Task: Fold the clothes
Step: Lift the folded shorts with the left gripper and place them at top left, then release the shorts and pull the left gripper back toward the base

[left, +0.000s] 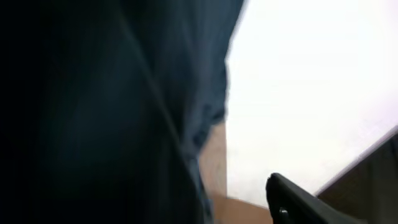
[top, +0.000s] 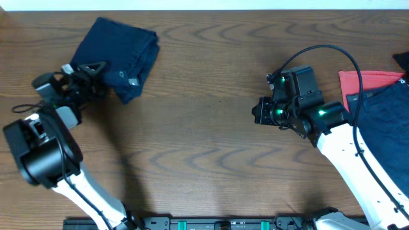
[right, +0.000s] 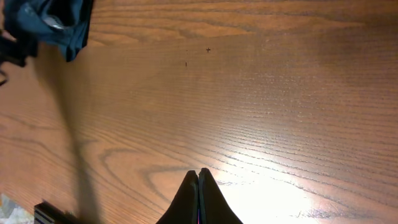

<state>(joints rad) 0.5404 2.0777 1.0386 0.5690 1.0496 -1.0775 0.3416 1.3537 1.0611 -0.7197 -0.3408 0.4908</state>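
Note:
The dark navy shorts [top: 119,54] lie folded into a compact bundle at the table's back left, with a small silver button [top: 133,81] showing near the front edge. My left gripper [top: 91,69] is at the bundle's left edge, jaws apart. In the left wrist view the dark fabric [left: 106,106] fills the left half. Only one black finger [left: 295,202] shows, apart from the cloth. My right gripper [top: 258,112] is shut and empty above bare table right of centre; its closed fingertips [right: 198,175] show in the right wrist view. The shorts [right: 53,22] are far off there.
A red cloth [top: 367,82] and a dark blue garment [top: 390,118] lie piled at the right edge, under the right arm's cable. The wooden table [top: 204,153] stretches between the arms. A black rail [top: 211,223] runs along the front edge.

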